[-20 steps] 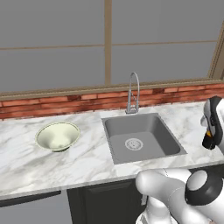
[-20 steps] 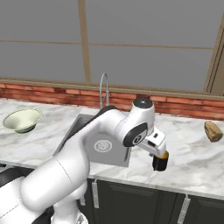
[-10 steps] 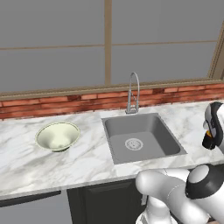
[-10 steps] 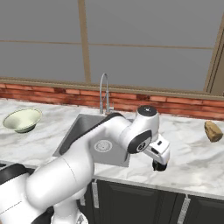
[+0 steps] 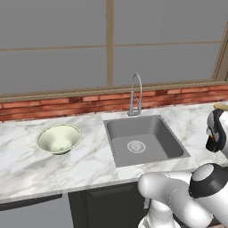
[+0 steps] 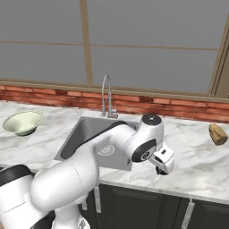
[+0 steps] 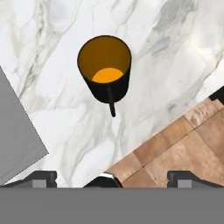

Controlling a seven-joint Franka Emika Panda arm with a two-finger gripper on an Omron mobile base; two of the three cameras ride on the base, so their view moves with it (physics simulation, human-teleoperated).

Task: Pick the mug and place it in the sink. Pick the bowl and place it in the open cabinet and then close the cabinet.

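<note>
Mug [image 7: 105, 72] stands upright on the marble counter [image 7: 57, 105] in the hand view, black outside and orange inside, its thin handle pointing toward the bottom of that view. It sits apart from the grey sink wall at the left edge of that view and near the counter's front edge, beyond which brown floor tiles [image 7: 175, 144] show. Gripper [image 7: 111, 177] hangs above the mug with its two dark fingertips [image 7: 41, 178] spread wide at the bottom corners, released and holding nothing. From the right base view the gripper [image 6: 162, 170] is low over the counter's front edge, just right of the sink [image 6: 96, 138], with the white arm [image 6: 85, 165] bent across the basin. Across the sink, the bowl [image 5: 59, 138] rests upright on the counter well to the left of the basin [image 5: 144, 139], its pale green-cream inside facing up. A chrome faucet [image 5: 136, 94] rises behind the sink against a brick backsplash [image 5: 67, 104], and a brown lumpy object [image 6: 218, 133] lies on the counter far to the right.
</note>
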